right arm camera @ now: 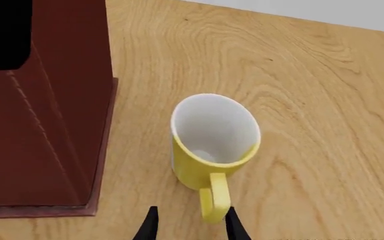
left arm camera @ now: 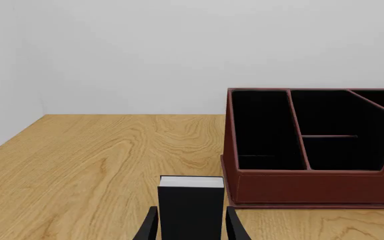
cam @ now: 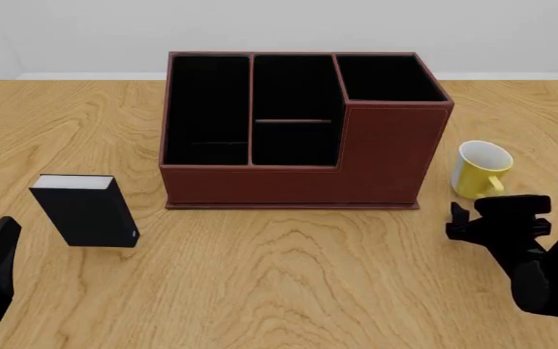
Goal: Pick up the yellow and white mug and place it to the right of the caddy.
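The yellow and white mug (cam: 481,169) is seen standing upright on the wooden table (cam: 289,276), just beside the right-hand wall of the dark red-brown caddy (cam: 298,131) and apart from it, its handle turned toward the arms' side. Since the mug is already set down to the right of the caddy and is not held, the placement is judged to be done or very nearly so, with little left but for the arm to be drawn clear. The right gripper (right arm camera: 190,225) is shown spread, its two dark fingertips flanking the lower end of the handle without any pinch being visible; in the front view the same gripper (cam: 497,218) is seen near the mug, on the arms' side of it. The left gripper (left arm camera: 190,227) is likewise shown spread, its tips framing a small black book-like block (left arm camera: 190,207) that stands ahead of it on the table, no contact being discernible. The white interior of the mug and the narrow strip of table between mug and caddy are given most closely by the right wrist view. The black block's white top edge is seen close up in the left wrist view. Only the front view takes in both arms, the block at left and the mug at right together.
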Available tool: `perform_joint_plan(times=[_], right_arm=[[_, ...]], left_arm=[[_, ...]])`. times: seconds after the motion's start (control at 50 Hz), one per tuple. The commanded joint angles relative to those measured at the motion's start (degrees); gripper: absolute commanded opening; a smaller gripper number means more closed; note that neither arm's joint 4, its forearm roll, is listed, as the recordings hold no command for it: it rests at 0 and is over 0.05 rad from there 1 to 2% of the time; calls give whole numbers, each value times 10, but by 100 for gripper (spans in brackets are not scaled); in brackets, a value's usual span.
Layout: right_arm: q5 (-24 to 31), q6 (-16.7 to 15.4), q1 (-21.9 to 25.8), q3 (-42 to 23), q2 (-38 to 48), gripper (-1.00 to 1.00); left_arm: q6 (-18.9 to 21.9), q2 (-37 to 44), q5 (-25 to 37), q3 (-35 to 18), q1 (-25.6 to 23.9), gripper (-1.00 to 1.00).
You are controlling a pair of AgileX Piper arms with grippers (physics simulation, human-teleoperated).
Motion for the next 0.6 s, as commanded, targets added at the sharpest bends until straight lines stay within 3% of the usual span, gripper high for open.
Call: perform_joint_plan(times=[0.02, 0.6], right_arm=[[-2, -3, -6, -2, 4, 100], [-2, -1, -19, 32, -37, 100]], left_arm=[[0, 0, 0, 0, 0, 100], [0, 0, 0, 0, 0, 100]])
